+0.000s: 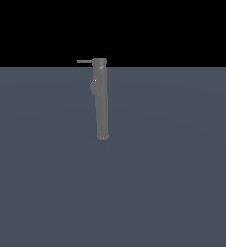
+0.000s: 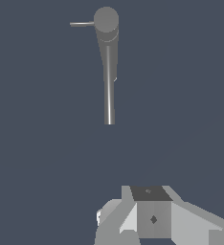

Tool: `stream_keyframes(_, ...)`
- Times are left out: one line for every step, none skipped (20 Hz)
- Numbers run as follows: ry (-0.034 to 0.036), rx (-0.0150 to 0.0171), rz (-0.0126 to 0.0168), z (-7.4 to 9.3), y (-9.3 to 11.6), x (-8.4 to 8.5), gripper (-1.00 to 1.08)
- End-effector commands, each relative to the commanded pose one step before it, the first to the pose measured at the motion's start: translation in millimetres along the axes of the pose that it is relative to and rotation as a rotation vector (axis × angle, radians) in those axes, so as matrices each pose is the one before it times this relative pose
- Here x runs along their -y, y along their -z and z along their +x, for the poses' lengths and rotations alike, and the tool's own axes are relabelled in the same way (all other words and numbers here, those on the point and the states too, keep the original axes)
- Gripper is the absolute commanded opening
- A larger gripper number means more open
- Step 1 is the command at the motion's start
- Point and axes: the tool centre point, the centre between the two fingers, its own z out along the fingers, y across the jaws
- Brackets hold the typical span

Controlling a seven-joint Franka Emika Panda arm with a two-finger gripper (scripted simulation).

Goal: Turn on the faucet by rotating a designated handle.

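The faucet (image 1: 102,99) stands upright, its handle (image 1: 84,61) pointing toward the exterior view's left.

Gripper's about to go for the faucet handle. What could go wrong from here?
The handle is a thin rod, far slimmer than the faucet column, so a small aiming error could mean hitting the column instead. The gripper is well clear of both, and its jaw state isn't readable here.
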Motion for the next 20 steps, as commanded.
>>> stream_keyframes(-0.00064, -0.00026, -0.00586, 18.15, -2.8, 2.72, -1.0)
stream_keyframes(-0.00017, -0.00027, -0.00247, 8.2, -1.52, 1.32, -1.0)
stream_keyframes(-0.00009, -0.00029, -0.00247, 8.53, -1.78, 1.45, -1.0)
stream_keyframes(0.0, -0.00029, -0.00227, 8.56, -2.0, 1.48, -1.0)
stream_keyframes(0.00008, -0.00032, -0.00227, 8.55, -2.21, 1.61, -1.0)
stream_keyframes(0.00016, -0.00033, -0.00215, 8.55, -2.42, 1.68, -1.0)
stream_keyframes(0.00022, -0.00032, -0.00191, 8.55, -2.64, 1.69, -1.0)
stream_keyframes(0.0003, -0.00035, -0.0019, 8.52, -2.85, 1.81, -1.0)
stream_keyframes(0.00036, -0.00035, -0.00176, 8.5, -3.07, 1.87, -1.0)
stream_keyframes(0.00041, -0.00035, -0.0016, 8.47, -3.29, 1.92, -1.0)
stream_keyframes(0.00053, -0.00041, -0.0017, 8.41, -3.48, 2.12, -1.0)
stream_keyframes(0.00054, -0.00038, -0.0014, 8.39, -3.71, 2.08, -1.0)
stream_keyframes(0.00055, -0.00036, -0.00121, 8.35, -3.93, 2.11, -1.0)
stream_keyframes(0.00063, -0.00039, -0.00116, 8.29, -4.13, 2.23, -1.0)
stream_keyframes(0.00062, -0.00037, -0.00096, 8.24, -4.36, 2.23, -1.0)
stream_keyframes(0.00069, -0.00039, -0.00089, 8.17, -4.56, 2.34, -1.0)
stream_keyframes(0.00077, -0.00042, -0.00081, 8.08, -4.76, 2.45, -1.0)
stream_keyframes(0.0007, -0.00037, -0.00058, 8.03, -4.99, 2.41, -1.0)
stream_keyframes(0.00075, -0.00039, -0.00048, 7.94, -5.19, 2.5, -1.0)
stream_keyframes(0.00081, -0.00041, -0.00037, 7.84, -5.39, 2.59, -1.0)
